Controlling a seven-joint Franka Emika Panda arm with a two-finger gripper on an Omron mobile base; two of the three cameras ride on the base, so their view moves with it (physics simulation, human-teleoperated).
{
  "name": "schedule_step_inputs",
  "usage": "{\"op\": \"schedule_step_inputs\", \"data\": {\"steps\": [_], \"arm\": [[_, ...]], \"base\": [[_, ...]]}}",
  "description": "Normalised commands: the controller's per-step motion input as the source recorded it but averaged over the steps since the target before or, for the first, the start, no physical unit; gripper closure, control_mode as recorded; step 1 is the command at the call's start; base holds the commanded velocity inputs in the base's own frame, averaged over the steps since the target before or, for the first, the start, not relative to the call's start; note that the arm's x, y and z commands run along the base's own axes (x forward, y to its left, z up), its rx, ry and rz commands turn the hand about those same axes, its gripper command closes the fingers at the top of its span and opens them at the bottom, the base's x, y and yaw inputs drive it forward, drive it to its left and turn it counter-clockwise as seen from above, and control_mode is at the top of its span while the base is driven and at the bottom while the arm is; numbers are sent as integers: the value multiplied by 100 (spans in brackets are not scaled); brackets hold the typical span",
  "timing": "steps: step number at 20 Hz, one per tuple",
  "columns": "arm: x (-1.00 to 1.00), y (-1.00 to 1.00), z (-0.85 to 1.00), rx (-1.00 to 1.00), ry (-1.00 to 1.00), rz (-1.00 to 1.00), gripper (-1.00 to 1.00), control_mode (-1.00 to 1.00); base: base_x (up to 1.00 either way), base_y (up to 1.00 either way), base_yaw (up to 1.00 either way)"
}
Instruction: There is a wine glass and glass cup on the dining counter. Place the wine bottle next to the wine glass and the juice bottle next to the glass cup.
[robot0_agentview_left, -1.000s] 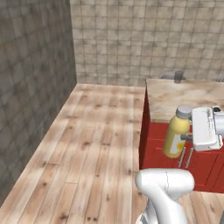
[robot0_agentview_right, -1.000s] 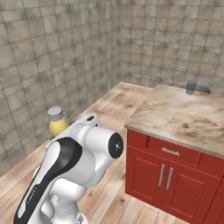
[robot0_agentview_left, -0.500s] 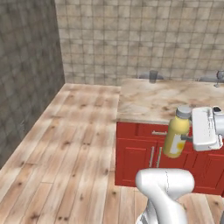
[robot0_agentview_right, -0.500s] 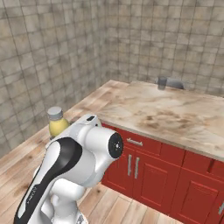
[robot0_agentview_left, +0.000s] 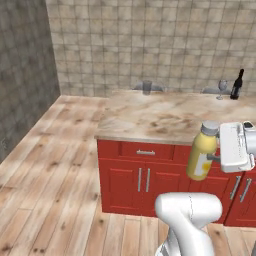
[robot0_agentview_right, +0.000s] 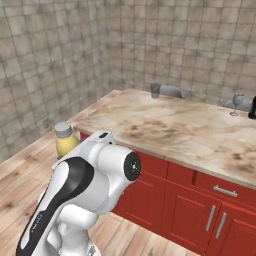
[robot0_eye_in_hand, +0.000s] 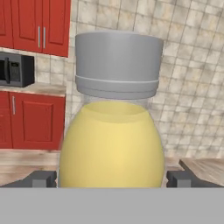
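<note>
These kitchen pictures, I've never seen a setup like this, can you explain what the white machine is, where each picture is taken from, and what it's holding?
It is a rendered kitchen with a white robot arm on a driving base. Two pictures come from cameras behind the arm, left and right. The third looks along its pincer, shut on the yellow juice bottle. Ahead stands the dining counter, marbled top over red cabinets. At its far edge sit the glass cup and, further right, the wine glass beside the dark wine bottle.

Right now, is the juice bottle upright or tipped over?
Upright. The juice bottle hangs in the pincer with its cap on top, in front of the dining counter.
</note>
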Motion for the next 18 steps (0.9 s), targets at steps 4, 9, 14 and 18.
{"op": "schedule_step_inputs", "data": {"steps": [4, 9, 14, 18], "arm": [[0, 0, 0, 0, 0, 0, 100, 100], [0, 0, 0, 0, 0, 0, 100, 100], [0, 0, 0, 0, 0, 0, 100, 100], [0, 0, 0, 0, 0, 0, 100, 100]], "base": [[33, -51, 1], [36, 12, -7], [36, 25, -24], [18, 52, -46]]}}
